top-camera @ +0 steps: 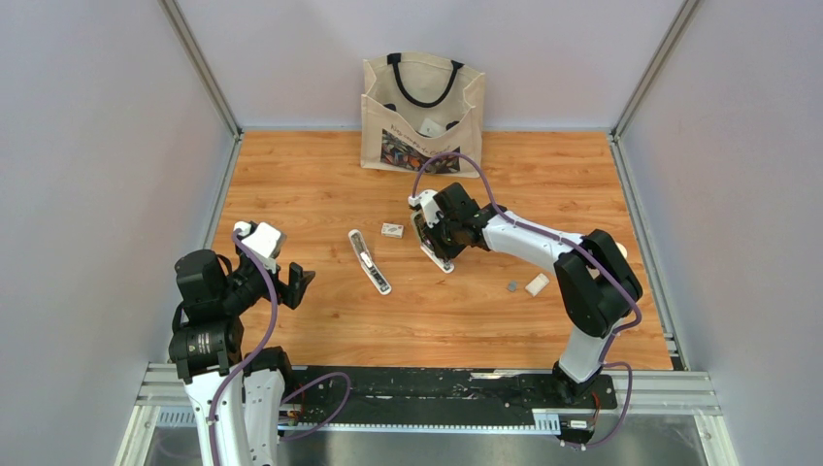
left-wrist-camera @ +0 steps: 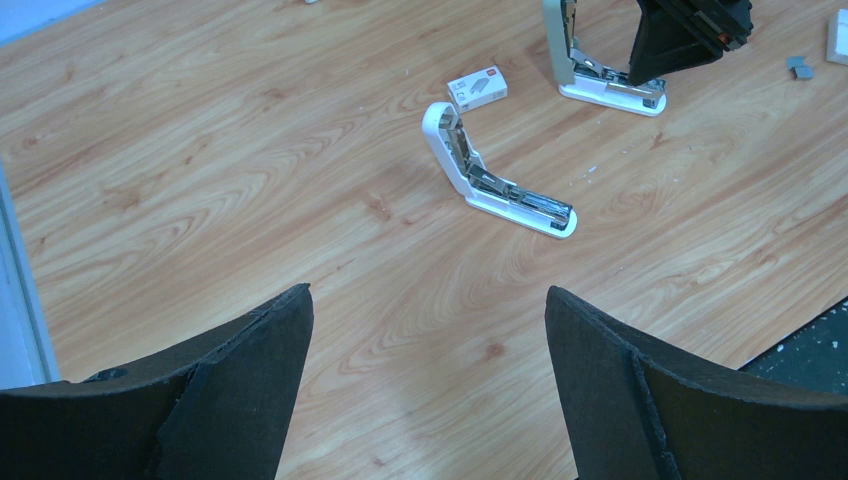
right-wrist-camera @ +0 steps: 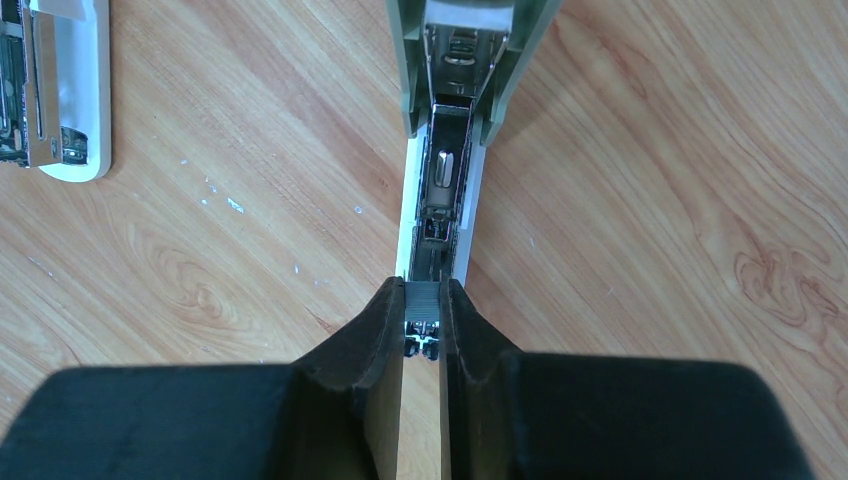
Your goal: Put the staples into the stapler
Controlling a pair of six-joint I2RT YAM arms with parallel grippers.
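Right hand [right-wrist-camera: 423, 312] clamped on staples [right-wrist-camera: 422, 296], poised over the open stapler [right-wrist-camera: 441, 190]; next, lower them in straight. Left hand [left-wrist-camera: 428, 385] apart, idle.

The table [top-camera: 311, 184] is orange-brown wood with wavy lines. The right end effector [right-wrist-camera: 422, 308] is black. The staples [right-wrist-camera: 421, 293] between its fingers are shiny grey. Just ahead of it, the green stapler [right-wrist-camera: 441, 175] is pale green on top, with a white bottom. Off to its left, the white stapler [right-wrist-camera: 62, 90] is white and silver. Far past it, the bag [top-camera: 420, 115] is cream with black handles and a many-coloured picture.
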